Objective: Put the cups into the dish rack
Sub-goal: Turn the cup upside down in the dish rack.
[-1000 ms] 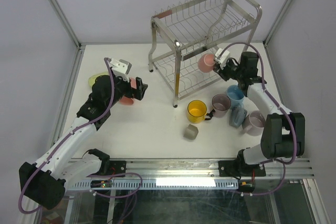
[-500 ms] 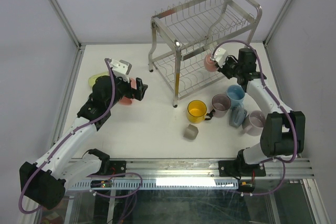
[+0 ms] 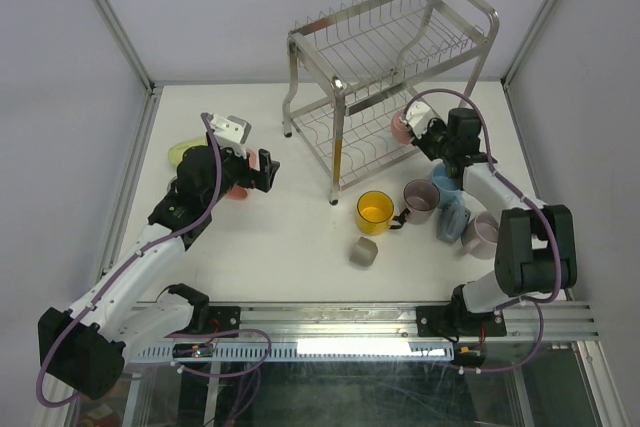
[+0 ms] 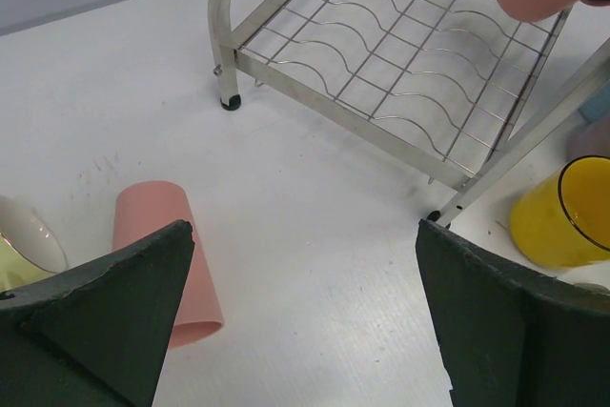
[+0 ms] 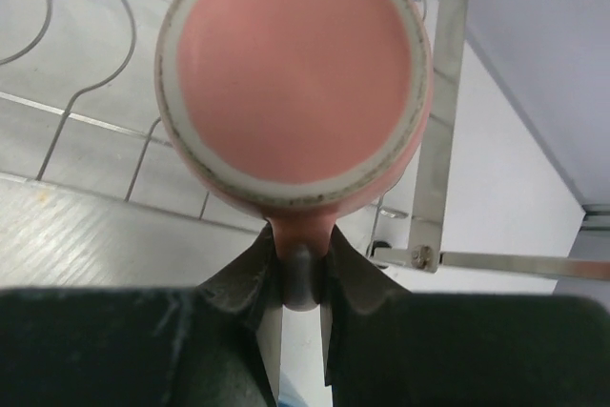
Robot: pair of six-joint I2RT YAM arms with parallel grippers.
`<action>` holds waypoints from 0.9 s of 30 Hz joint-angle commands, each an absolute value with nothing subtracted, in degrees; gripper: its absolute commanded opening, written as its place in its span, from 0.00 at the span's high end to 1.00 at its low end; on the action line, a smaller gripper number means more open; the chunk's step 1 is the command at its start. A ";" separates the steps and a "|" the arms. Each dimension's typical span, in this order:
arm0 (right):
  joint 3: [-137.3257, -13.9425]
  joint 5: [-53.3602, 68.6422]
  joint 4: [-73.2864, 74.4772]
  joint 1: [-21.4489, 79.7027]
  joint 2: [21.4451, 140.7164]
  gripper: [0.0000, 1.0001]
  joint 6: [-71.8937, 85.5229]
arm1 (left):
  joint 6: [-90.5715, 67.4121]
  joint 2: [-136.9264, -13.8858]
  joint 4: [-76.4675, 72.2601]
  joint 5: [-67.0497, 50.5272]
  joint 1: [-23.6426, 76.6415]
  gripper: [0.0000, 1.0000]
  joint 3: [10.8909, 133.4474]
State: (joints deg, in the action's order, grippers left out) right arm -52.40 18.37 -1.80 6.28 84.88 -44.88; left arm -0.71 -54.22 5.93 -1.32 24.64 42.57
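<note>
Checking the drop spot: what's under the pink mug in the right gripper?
The lower wire shelf of the dish rack, bare where visible; the patch behind the pink mug is hidden.

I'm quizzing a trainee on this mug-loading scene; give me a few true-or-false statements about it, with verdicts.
1. The right gripper grips a pink mug by its handle. True.
2. The left gripper is shut on the fallen pink mug. False: its jaws stand wide open, gripping nothing; that mug lies on its side on the table.
3. The yellow mug stands on the upper tier of the dish rack. False: it stands upright on the table beside the rack's front leg.
4. The rack's upper tier holds no mugs. True.
</note>
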 commanded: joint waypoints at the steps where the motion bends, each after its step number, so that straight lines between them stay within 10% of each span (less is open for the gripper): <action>1: -55.21 16.88 -21.15 7.11 86.36 1.00 -44.95 | 0.04 -53.17 2.76 0.56 24.00 0.01 42.16; 27: -66.03 17.68 -28.67 7.56 101.80 0.94 -34.77 | 0.71 -51.94 3.01 1.17 23.99 0.01 42.06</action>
State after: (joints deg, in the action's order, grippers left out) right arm -61.82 15.88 -18.83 7.18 103.70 -38.59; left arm -0.32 -53.69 5.96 1.19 24.64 42.17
